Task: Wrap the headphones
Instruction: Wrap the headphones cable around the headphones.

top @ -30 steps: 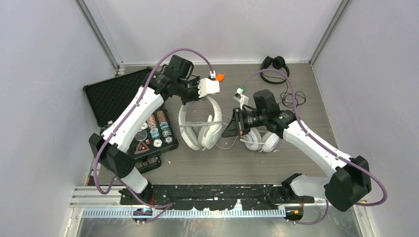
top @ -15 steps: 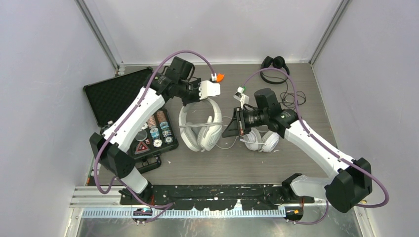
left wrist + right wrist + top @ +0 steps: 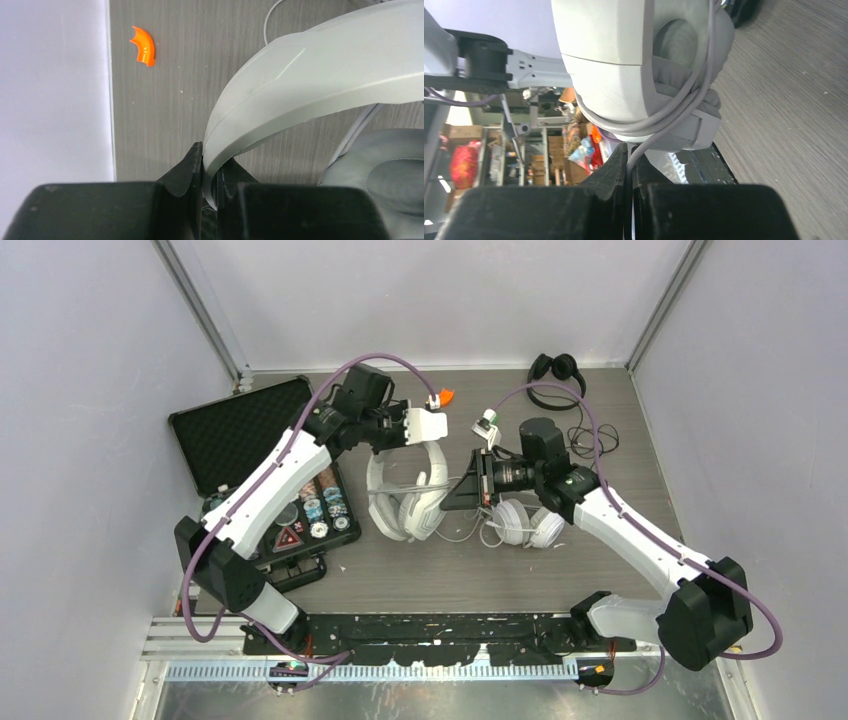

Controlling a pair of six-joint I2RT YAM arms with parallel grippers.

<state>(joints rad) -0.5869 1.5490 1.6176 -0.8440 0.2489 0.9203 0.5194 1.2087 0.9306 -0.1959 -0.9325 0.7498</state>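
Observation:
A pale grey over-ear pair of headphones point(image 3: 405, 502) is held up in the air above mid-table. My left gripper point(image 3: 428, 440) is shut on its headband point(image 3: 310, 65), which runs between the jaws point(image 3: 210, 170). Its white cable point(image 3: 684, 105) loops around the ear cup point(image 3: 624, 60). My right gripper point(image 3: 452, 500) is shut on that cable just below the cup point(image 3: 630, 160). A second white pair of headphones point(image 3: 522, 523) lies under the right wrist. A thin black pair of headphones point(image 3: 557, 370) with a loose black cable point(image 3: 585, 438) rests at the back right.
An open black case point(image 3: 235, 430) with a tray of poker chips point(image 3: 315, 510) fills the left side. A small orange piece point(image 3: 445, 396) lies near the back wall, also in the left wrist view point(image 3: 143, 45). Walls enclose the table on three sides.
The left gripper has barely moved, still holding the pale grey headphones. The right gripper has moved a little left and back, still holding the cable.

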